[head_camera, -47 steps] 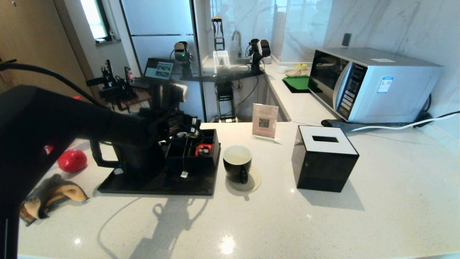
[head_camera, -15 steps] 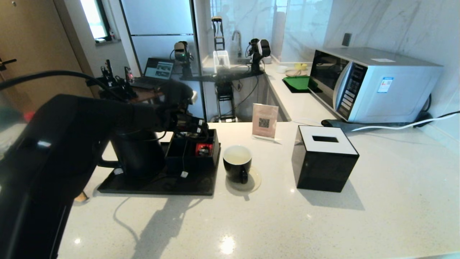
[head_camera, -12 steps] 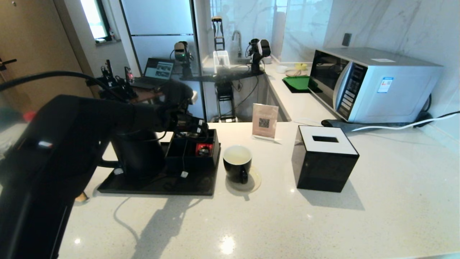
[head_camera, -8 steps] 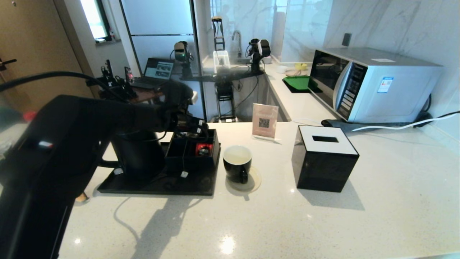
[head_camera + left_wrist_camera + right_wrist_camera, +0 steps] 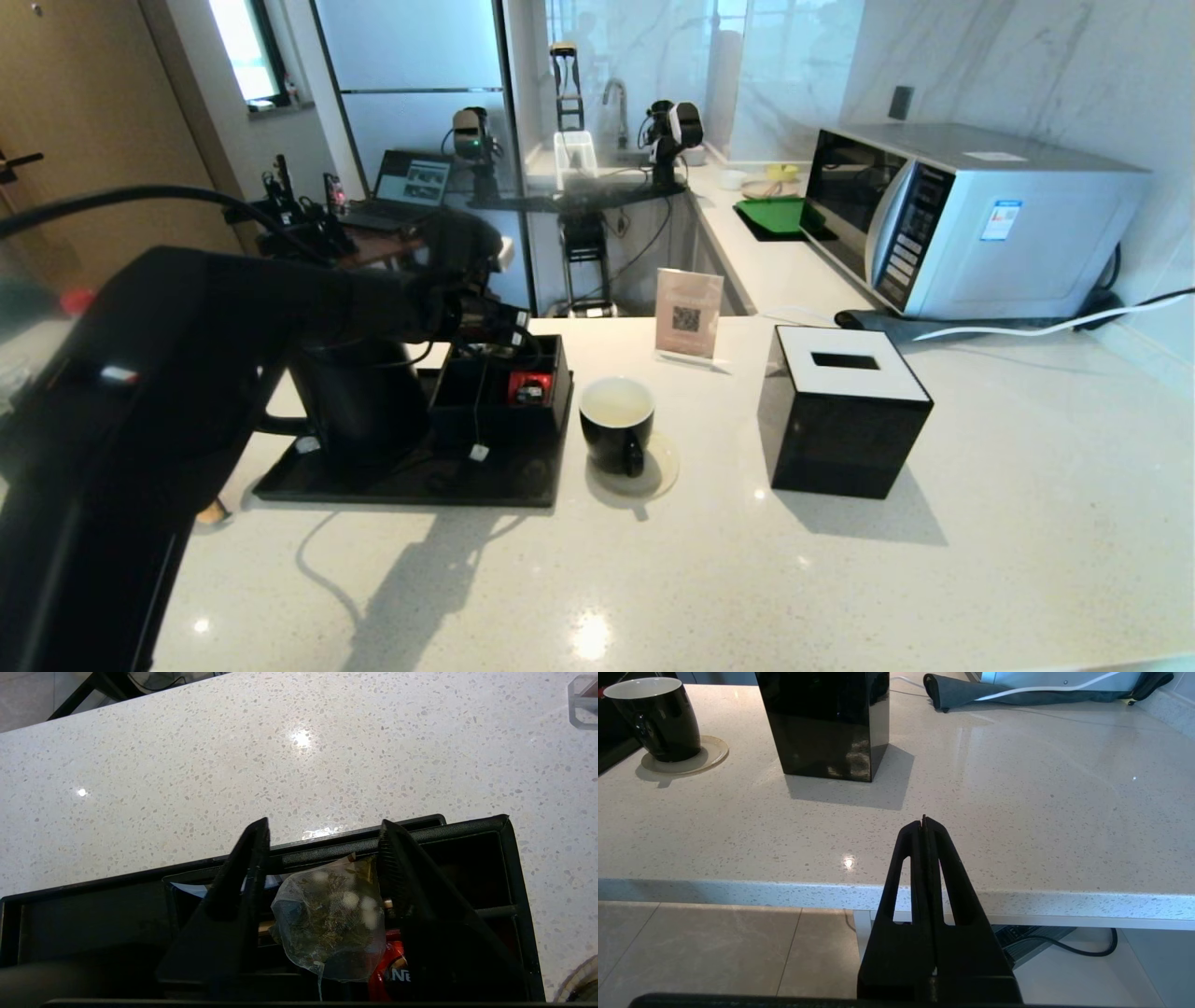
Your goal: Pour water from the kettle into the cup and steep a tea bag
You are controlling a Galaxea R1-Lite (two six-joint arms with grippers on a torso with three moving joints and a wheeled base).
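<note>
My left gripper (image 5: 324, 823) hangs open over the black organiser box (image 5: 467, 828), and the tea bag (image 5: 329, 919), a translucent pouch of dark leaves, lies between its fingers, against one and clear of the other. In the head view this gripper (image 5: 495, 341) sits above the box, with the bag's white tag (image 5: 478, 453) dangling on its string down the box front. The black kettle (image 5: 359, 406) stands on the tray (image 5: 411, 485), partly behind my left arm. The black cup (image 5: 616, 425) with white interior rests on a coaster right of the tray. My right gripper (image 5: 924, 819) is shut and empty, low before the counter edge.
A red wrapped packet (image 5: 390, 970) lies in the box beside the tea bag. A black tissue box (image 5: 845, 420) stands right of the cup. Behind are a small sign (image 5: 688, 315) and a microwave (image 5: 971, 219). A dark cloth and white cable (image 5: 1017, 693) lie at the back.
Since three seconds ago my left arm has come down a little and shifted slightly, keeping its gripper over the organiser box. Over the last second it has barely moved. Cup and kettle have stayed put.
</note>
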